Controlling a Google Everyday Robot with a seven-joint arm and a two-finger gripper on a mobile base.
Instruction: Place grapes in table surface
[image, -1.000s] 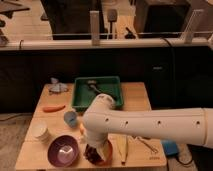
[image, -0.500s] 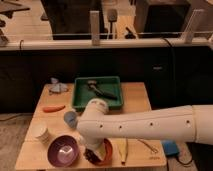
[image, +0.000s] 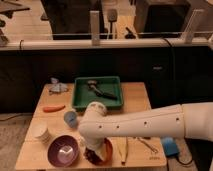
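The gripper (image: 95, 150) was down at the near edge of the table, almost wholly hidden under the arm's thick white wrist. Whether it was clenched on anything or released could not be told. Directly beneath it was a dark purple-red mass, most likely the grapes (image: 94, 156), low over or already on the table surface (image: 137, 100). Contact with the wood could not be confirmed. An orange-red curve hugged the right side of that mass, and what it was stayed unclear.

The step in hand appeared to be the reach down for the grapes. To do it well, the fingers needed to close around the bunch before any lift, because round grapes roll and the front edge was near. The gap was tight, with a purple bowl (image: 63, 150) just to 1 side and a pale yellow object (image: 125, 150) on the other. A straight vertical descent and a straight vertical retreat therefore looked wiser than any sideways sweep. A white cup (image: 42, 134), a blue cup (image: 71, 118) and the green tray (image: 97, 92) stood farther back, out of the way.
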